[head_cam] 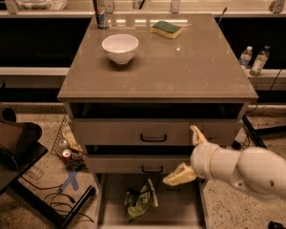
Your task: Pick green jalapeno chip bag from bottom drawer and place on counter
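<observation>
The green jalapeno chip bag (139, 202) lies crumpled on the floor of the open bottom drawer (176, 209), left of its middle. My gripper (187, 154) is on the white arm that comes in from the right. It hangs in front of the middle drawer, up and to the right of the bag. Its two pale fingers (197, 134) are spread wide with nothing between them. The counter (181, 66) is the broad grey-beige top above the drawers.
On the counter stand a white bowl (119, 47), a green-and-yellow sponge (166, 29) and a can (100, 10) at the back. Two drawers with black handles (153, 138) sit above the open one. A wire basket with cans (66, 149) and cables lie on the floor at left.
</observation>
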Tool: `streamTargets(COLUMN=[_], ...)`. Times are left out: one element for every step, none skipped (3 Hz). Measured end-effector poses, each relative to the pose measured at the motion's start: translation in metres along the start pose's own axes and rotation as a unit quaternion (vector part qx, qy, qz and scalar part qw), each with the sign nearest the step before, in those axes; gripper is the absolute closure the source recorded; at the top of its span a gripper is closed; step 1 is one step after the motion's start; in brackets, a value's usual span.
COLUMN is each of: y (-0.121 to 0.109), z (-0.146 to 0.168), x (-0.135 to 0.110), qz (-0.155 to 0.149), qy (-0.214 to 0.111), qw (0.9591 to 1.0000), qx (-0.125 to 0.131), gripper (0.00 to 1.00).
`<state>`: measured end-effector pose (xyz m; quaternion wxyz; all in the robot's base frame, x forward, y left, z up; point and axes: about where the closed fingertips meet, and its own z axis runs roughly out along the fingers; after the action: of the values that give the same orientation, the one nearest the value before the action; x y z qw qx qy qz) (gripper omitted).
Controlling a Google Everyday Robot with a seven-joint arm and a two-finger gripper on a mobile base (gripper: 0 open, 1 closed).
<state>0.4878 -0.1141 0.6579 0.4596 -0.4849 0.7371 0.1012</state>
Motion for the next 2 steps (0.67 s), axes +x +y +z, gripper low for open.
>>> streamTargets(y=[0.018, 0.039], z=[0.022, 0.051], x=[0.054, 0.111], qz=[-0.022, -0.021], qy=[-0.017, -0.027], qw=[0.9992, 0.9990], qx=[0.031, 0.030], gripper=[0.00, 0.00])
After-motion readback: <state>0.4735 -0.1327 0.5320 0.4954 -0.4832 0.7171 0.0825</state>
